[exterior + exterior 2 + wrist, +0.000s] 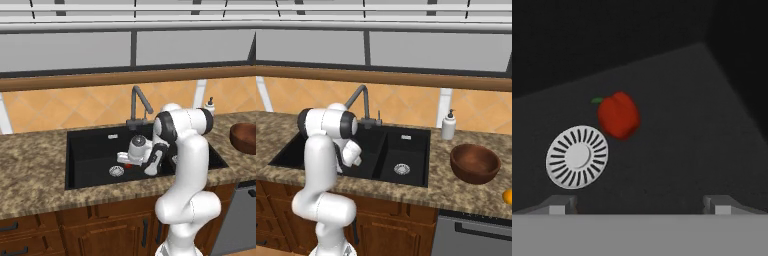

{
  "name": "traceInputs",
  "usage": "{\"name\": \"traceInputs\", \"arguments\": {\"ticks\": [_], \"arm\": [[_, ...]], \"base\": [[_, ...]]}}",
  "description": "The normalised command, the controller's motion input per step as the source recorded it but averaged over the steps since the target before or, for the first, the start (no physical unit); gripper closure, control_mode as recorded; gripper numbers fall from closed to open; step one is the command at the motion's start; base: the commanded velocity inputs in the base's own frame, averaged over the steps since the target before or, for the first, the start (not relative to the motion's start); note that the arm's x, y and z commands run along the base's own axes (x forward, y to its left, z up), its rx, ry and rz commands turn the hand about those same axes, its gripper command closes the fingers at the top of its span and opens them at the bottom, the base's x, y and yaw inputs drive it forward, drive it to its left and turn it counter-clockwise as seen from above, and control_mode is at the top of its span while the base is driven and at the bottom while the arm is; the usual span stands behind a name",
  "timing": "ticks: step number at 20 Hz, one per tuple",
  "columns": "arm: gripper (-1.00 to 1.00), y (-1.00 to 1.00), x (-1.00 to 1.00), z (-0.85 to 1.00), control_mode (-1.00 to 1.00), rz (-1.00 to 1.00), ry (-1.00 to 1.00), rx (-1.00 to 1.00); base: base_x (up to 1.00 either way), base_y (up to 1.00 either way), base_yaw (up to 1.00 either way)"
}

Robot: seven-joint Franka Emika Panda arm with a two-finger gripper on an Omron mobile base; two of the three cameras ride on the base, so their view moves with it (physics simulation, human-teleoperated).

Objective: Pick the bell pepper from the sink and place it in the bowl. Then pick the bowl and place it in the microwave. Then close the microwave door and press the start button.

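End effector: two light grey finger tips of the end effector (640, 204) rise at the bottom of the hand view, spread wide apart with nothing between them; it hangs low inside the large basin.
Bell pepper: bell pepper (618, 115), bright red with a small green stem, lies on the black basin floor ahead of the tips and slightly off their midline; a sliver of red shows beneath the hand in the left base view.
Drain: round steel drain (577, 156) sits just beside the pepper, nearly touching its edge.
Sink: black two-basin sink (85, 145) set in the speckled table, grey arched faucet (139, 104) behind it.
Bowl: reddish-brown bowl (475, 163) stands empty on the table, well apart, past the small basin.
Step in hand: reaching for the pepper.
Doing it well: judged from here, centre the tips over the pepper, descend until they straddle its widest part, then close gently so the round fruit does not roll toward the drain.
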Motion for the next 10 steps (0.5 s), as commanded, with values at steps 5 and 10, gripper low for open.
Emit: {"name": "traceInputs", "arguments": {"ticks": [5,10], "arm": [[-1.0,0.0,0.43,-0.2,-1.0,0.0,0.0,0.0],[-1.0,0.0,0.51,-0.22,-1.0,0.0,0.0,0.0]], "base": [[0.0,0.0,0.0],[0.0,0.0,0.0]]}}
